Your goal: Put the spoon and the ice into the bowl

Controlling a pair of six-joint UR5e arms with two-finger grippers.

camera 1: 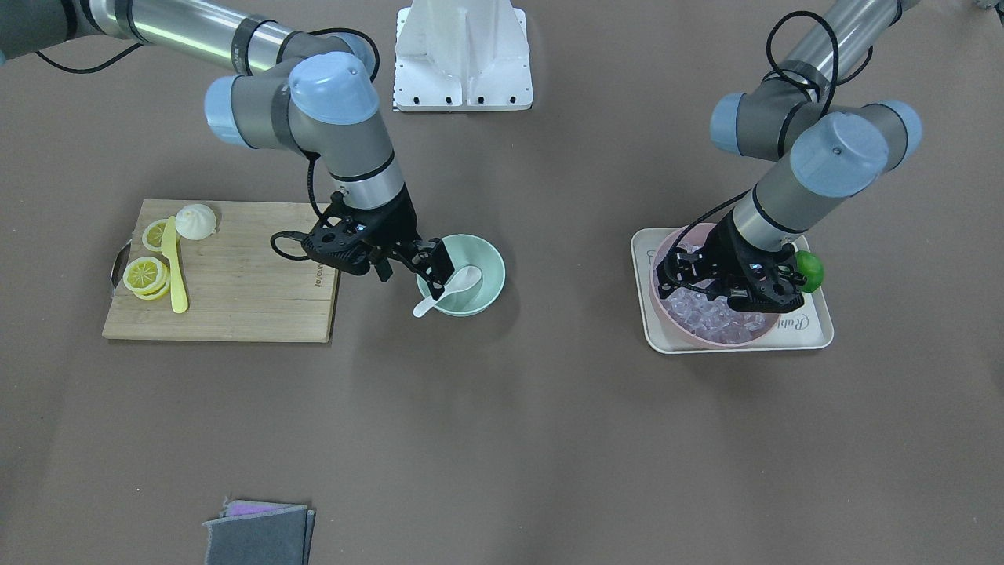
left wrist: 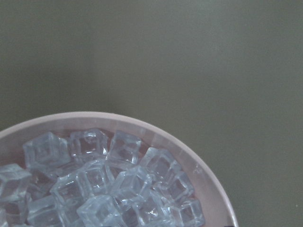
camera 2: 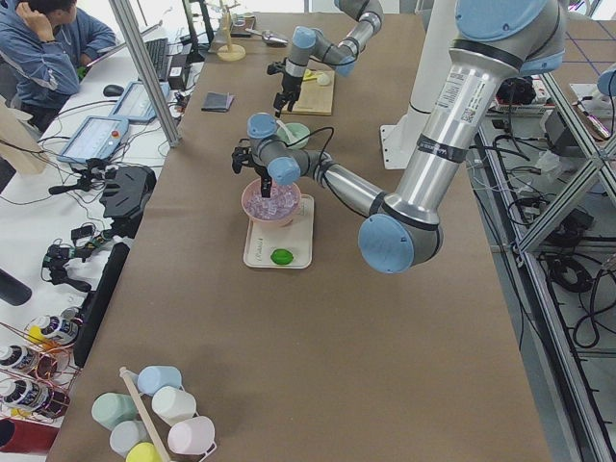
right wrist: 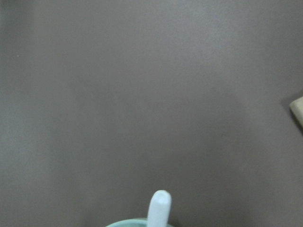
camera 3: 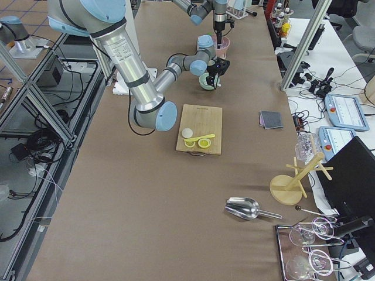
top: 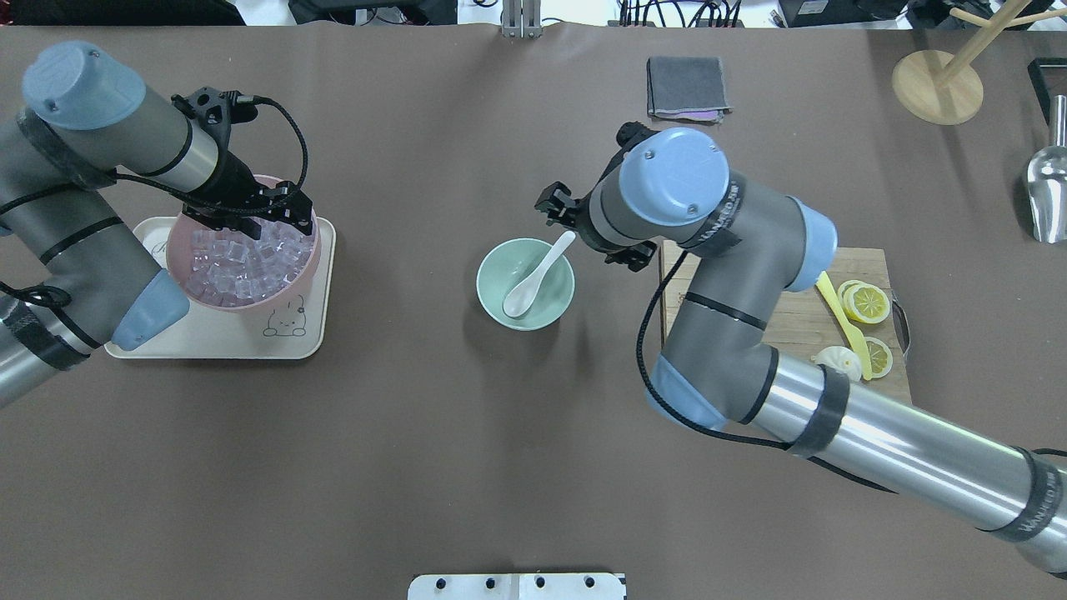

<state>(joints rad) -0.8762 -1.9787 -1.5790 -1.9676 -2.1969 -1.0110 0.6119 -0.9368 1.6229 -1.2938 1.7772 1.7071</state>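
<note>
The white spoon (camera 1: 463,281) lies with its scoop inside the mint-green bowl (camera 1: 492,267) and its handle over the rim toward the operators' side. It also shows in the overhead view (top: 533,279) and in the right wrist view (right wrist: 159,208). My right gripper (camera 1: 435,271) hovers just above the spoon's handle and looks open, apart from the spoon. The ice (top: 242,267) is heaped in a wider pink bowl (top: 250,304). It shows in the lower left of the left wrist view (left wrist: 104,189). My left gripper (top: 250,223) hangs low over the ice, looks open and holds nothing I can see.
The pink bowl stands on a white tray (top: 208,342) beside a lime (camera 1: 809,271). A bamboo cutting board (camera 1: 235,290) holds lemon slices (camera 1: 145,275), a yellow knife (camera 1: 176,275) and a white bun (camera 1: 196,221). A grey cloth (top: 685,86) lies at the far side.
</note>
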